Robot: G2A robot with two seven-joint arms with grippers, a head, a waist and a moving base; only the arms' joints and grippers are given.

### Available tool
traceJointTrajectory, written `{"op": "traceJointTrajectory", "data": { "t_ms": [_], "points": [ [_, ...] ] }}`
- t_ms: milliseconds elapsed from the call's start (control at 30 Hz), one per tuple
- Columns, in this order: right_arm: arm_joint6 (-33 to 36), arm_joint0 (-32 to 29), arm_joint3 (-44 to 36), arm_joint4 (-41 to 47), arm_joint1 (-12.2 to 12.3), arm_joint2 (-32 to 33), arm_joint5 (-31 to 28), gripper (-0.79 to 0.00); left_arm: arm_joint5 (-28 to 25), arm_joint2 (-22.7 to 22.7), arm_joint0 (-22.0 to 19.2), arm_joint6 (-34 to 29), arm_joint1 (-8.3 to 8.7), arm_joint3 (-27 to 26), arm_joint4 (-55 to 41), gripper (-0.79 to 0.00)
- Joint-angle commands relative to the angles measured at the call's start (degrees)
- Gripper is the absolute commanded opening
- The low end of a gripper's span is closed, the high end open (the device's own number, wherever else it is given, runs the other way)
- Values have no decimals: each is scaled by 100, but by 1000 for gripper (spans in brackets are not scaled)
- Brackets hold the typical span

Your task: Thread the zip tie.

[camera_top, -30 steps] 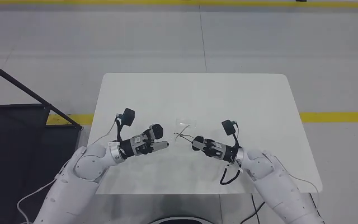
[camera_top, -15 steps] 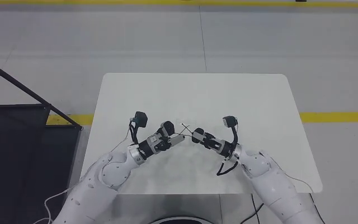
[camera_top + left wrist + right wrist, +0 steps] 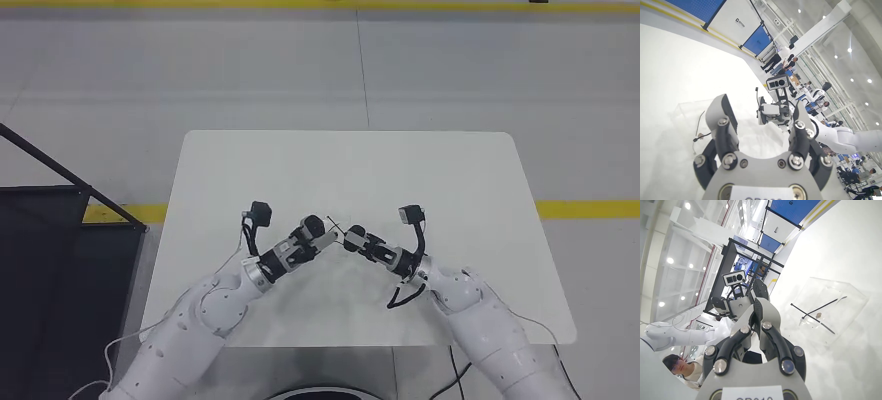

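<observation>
Since a second earlier, the left gripper (image 3: pixel 322 236) had swung in across the white table (image 3: pixel 450 180) toward the right gripper (image 3: pixel 350 237), and the two ended up almost tip to tip; the right one had shifted only a little.

Two grippers and three zip ties were visible. The ties were thin, black and flexible. Two of them lay crossed in an X inside one shallow tray (image 3: pixel 831 280) of clear plastic, just beyond the fingertips of both grippers and touched by neither. The longer zip tie (image 3: pixel 797 308) had a small square head at one end, and the second zip tie (image 3: pixel 827 304) crossed over it. A small tan fleck (image 3: pixel 818 314) sat beside the crossing.

From the top, the ties showed as no more than a fine dark stroke off the two sets of fingertips, and the tray was barely visible. The right wrist view showed the tray's straight edges and both its ties in full. The left wrist view showed those ties off to one side of its own fingers, with the right gripper straight ahead between them.

The left gripper's jaws stood wide apart and held nothing; its fingers (image 3: pixel 723 113) were pale grey shells with flat black pads. The right gripper's jaws were pressed together, their ribbed black pads meeting, with the third zip tie held between them.
</observation>
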Motion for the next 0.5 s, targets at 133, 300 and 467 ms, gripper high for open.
{"op": "traceJointTrajectory", "data": {
  "t_ms": [133,300,467],
  "points": [
    [92,10,27,-6,-15,24,-17,-785,38,70,-98,-18,-68,137,-45,-594],
    [142,-6,-8,-26,-24,51,-27,-785,45,126,-131,61,-127,211,-57,-640],
    [158,-24,-24,-39,-34,80,-16,-785,41,179,-171,93,-182,264,-22,-739]
  ]
}}
